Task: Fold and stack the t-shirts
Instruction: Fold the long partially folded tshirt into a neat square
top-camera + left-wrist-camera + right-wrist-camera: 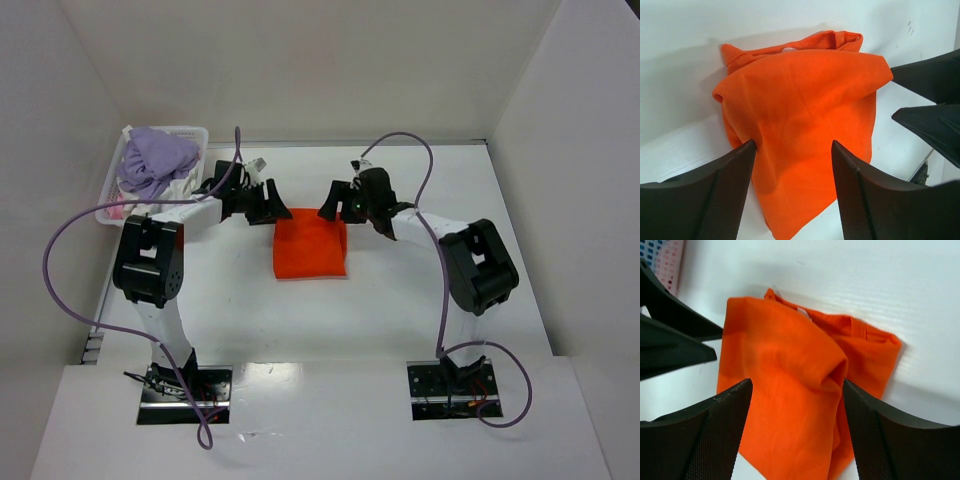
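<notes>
Left end effector (792,145), right end effector (797,382) agape; t-shirt (310,250) lengthwise near-to-far

White table (330,330), plain white back wall (320,60), white side panels (40,200) left and right; soft even light.

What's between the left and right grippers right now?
The folded orange t-shirt. In the top view its far edge sits in the gap between the open left gripper and the open right gripper. Both wrist views show it beneath them too.

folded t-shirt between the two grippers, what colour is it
The t-shirt is plain vivid orange, with no print visible. The left wrist view shows it best.
</notes>
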Controlling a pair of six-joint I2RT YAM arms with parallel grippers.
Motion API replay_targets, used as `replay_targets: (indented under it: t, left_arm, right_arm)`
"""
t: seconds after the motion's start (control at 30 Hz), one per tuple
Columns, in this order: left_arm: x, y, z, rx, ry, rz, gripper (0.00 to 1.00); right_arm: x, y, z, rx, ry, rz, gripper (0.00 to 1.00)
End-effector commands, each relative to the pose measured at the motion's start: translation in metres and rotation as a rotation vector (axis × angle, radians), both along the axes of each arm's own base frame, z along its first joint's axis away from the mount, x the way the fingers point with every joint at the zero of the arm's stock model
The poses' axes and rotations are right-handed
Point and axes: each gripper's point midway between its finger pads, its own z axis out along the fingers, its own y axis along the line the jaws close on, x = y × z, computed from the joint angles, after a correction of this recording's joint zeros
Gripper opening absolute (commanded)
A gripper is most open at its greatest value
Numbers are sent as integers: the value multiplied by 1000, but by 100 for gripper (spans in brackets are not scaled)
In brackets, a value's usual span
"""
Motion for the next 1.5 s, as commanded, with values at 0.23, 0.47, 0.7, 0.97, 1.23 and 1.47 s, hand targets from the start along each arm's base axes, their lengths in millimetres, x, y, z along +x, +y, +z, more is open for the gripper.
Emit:
replay_targets:
  t: [0.23,0.47,0.7,0.97,1.23,1.47]
  left_arm:
    - [13,3,-3,29,-40,-13,73]
    - [15,2,-4,29,-40,-13,71]
    - [17,6,-8,26,-25,2,51]
    - [17,6,-4,25,-34,2,56]
    - [19,5,5,15,-51,-4,61]
    - [23,3,5,8,-53,-10,66]
  right_arm:
    - [26,14,-5,-5,-47,26,74]
    - [31,16,-11,-15,-45,31,56]
    - [34,17,6,-5,-84,35,25]
    - [32,4,50,-7,-174,-19,20]
    - [16,-13,38,-28,-139,-79,20]
    - [14,-25,20,-56,-116,-138,27]
